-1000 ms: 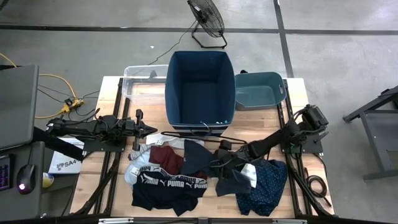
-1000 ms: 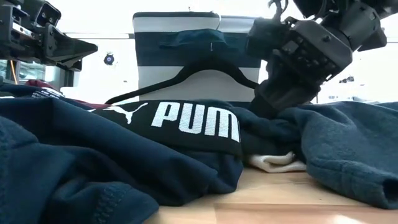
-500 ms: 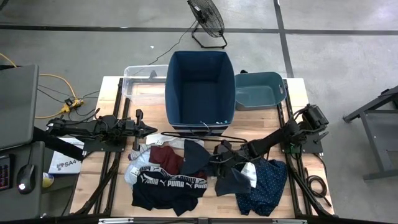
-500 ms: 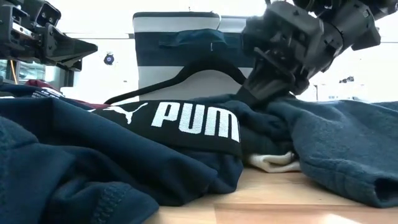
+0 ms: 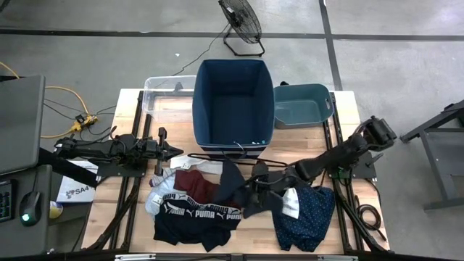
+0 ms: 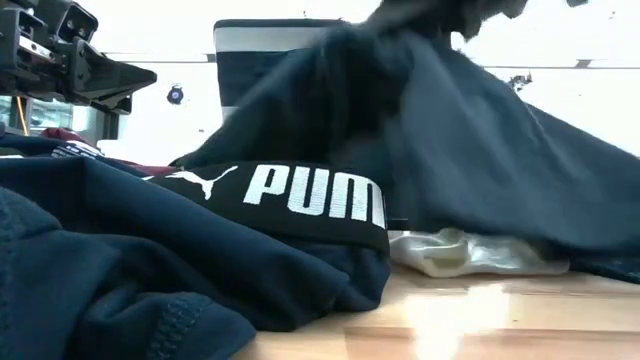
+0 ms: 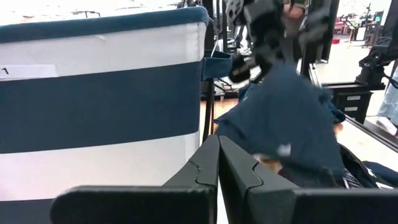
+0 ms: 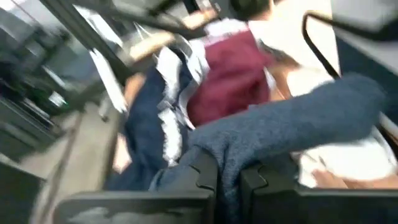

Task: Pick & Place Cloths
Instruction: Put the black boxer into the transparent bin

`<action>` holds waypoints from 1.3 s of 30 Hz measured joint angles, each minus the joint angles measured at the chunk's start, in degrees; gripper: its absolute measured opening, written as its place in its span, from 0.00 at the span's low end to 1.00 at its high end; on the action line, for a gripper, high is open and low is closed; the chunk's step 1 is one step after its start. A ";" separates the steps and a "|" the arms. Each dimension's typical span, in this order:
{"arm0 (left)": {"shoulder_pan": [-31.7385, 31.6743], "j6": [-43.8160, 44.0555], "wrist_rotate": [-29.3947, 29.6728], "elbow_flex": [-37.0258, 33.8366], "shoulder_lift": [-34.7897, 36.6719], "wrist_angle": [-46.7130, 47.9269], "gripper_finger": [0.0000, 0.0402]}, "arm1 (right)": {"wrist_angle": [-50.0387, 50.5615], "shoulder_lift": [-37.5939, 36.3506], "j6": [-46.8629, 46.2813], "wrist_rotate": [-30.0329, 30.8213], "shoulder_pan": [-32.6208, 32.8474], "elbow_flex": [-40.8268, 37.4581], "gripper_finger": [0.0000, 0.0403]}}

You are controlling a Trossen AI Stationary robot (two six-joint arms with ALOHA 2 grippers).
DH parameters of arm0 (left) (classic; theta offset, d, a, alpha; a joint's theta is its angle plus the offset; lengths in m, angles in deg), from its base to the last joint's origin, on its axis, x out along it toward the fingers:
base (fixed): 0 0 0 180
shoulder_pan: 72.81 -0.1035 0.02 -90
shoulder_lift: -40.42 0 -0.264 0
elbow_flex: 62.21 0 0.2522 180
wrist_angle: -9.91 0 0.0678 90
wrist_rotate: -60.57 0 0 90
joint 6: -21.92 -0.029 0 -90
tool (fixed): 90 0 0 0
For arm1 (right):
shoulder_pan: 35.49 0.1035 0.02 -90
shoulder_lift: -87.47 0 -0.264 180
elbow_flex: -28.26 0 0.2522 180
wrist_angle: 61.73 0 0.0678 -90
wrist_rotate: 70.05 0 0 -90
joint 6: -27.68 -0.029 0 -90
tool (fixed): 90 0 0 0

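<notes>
Grey concrete floor surrounds the wooden table (image 5: 130, 210), where we see the cloths (image 5: 210, 203) heaped at its near edge. We find the right gripper (image 5: 255, 185) clamped on the dark grey garment (image 5: 254, 197), lifted off the pile and hanging in a long fold. We judge the coming move to turn on one bearing: the navy bin (image 5: 233, 101) lies toward twelve o'clock of that gripper, nearer this arm. The left gripper (image 5: 168, 150) waits at nine o'clock, fingers closed on nothing. The garment's lower hem stays hidden among the pile.
</notes>
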 joint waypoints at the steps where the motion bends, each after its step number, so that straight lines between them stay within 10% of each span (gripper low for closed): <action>1: -0.01 -0.01 0.01 0.00 0.01 -0.01 0.00 | 0.08 -1.00 -0.49 0.27 0.00 0.39 0.01; 23: -0.01 -0.02 0.04 0.00 -0.01 -0.01 0.00 | -0.53 -24.11 6.91 5.36 -1.44 4.21 0.01; 39: 0.02 0.73 -4.94 0.30 -0.01 -10.55 0.00 | 2.03 -25.81 16.55 8.73 -1.44 11.02 0.01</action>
